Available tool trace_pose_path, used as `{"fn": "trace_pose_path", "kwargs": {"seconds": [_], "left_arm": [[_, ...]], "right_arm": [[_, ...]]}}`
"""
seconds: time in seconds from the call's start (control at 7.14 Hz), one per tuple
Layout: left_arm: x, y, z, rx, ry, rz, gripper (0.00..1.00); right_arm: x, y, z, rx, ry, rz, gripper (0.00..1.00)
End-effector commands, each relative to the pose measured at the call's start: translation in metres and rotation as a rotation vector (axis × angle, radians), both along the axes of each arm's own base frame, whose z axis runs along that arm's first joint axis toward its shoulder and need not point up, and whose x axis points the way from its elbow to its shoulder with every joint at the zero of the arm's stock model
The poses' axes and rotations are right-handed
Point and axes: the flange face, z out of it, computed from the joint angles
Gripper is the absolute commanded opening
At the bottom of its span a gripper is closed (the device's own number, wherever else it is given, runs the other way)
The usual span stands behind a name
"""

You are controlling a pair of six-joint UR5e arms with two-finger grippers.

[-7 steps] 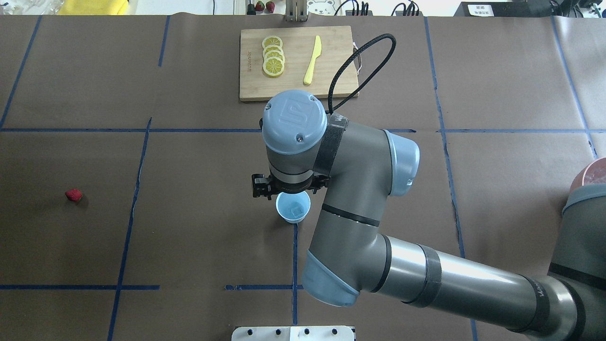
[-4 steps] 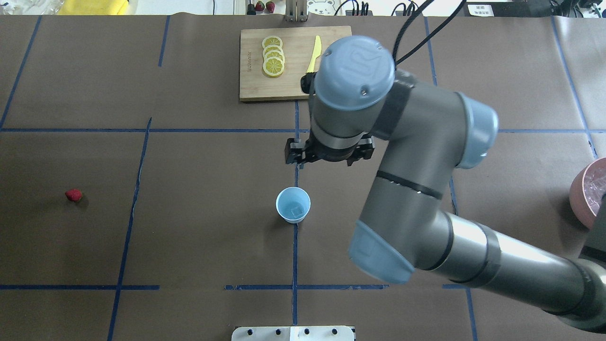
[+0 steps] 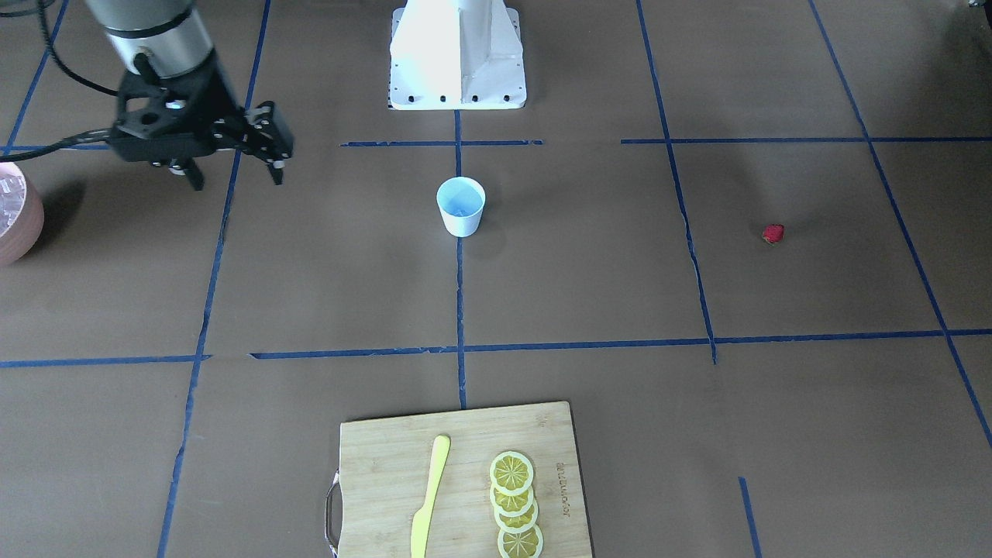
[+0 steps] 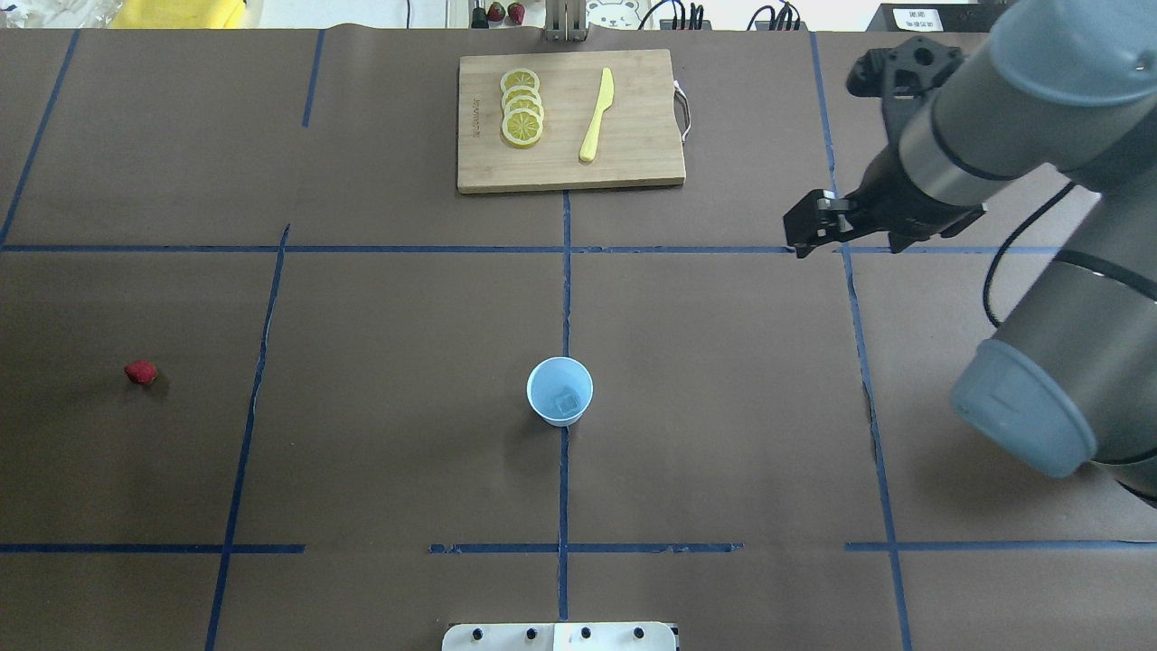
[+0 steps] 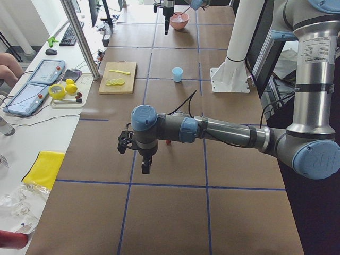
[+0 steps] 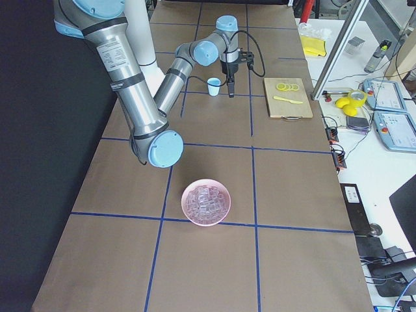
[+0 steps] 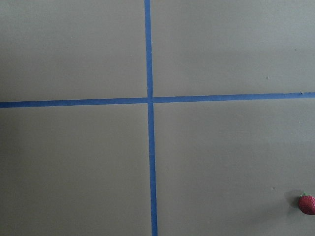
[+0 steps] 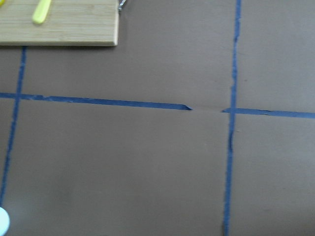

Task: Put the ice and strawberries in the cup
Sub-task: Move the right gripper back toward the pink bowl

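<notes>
Right gripper (image 3: 235, 177) hangs released, empty; left gripper (image 5: 144, 167), cannot tell. Near it, strawberry (image 4: 141, 372): probably soft, light; pinch gently mid-body.

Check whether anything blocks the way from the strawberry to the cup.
Nothing visible does. Only bare brown paper with flat blue tape lines lies between the strawberry and the cup; the cutting board lies far off that line.

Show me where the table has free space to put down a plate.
Widest free patch: between the strawberry and the cup. Also bare: between the cup and the cutting board. Crowded: the board, with lemon slices and a knife, and near the bowl, where the right gripper hovers open.
</notes>
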Motion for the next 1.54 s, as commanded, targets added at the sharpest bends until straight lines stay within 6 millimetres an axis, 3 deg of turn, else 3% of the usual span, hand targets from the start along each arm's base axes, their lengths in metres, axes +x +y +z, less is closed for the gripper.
{"fn": "trace_pose_path", "kwargs": {"seconds": [0.0,0.42,0.56,0.98,1.4], "left_arm": [[0.000,0.002,-0.004,0.007,0.001,0.000,1.00],[0.000,0.003,-0.010,0.015,0.001,-0.002,1.00],[0.001,0.003,-0.012,0.012,0.002,-0.009,1.00],[0.001,0.003,-0.018,0.020,0.001,-0.012,1.00],[0.001,0.003,-0.018,0.019,0.001,-0.013,1.00]], "right_arm": [[0.078,0.014,0.093,0.071,0.029,-0.047,1.00],[0.168,0.050,0.208,0.114,0.077,-0.145,1.00],[0.179,0.059,0.235,0.110,0.101,-0.178,1.00],[0.183,0.069,0.326,0.177,0.083,-0.191,0.99],[0.181,0.078,0.352,0.128,0.048,-0.227,0.98]]}}
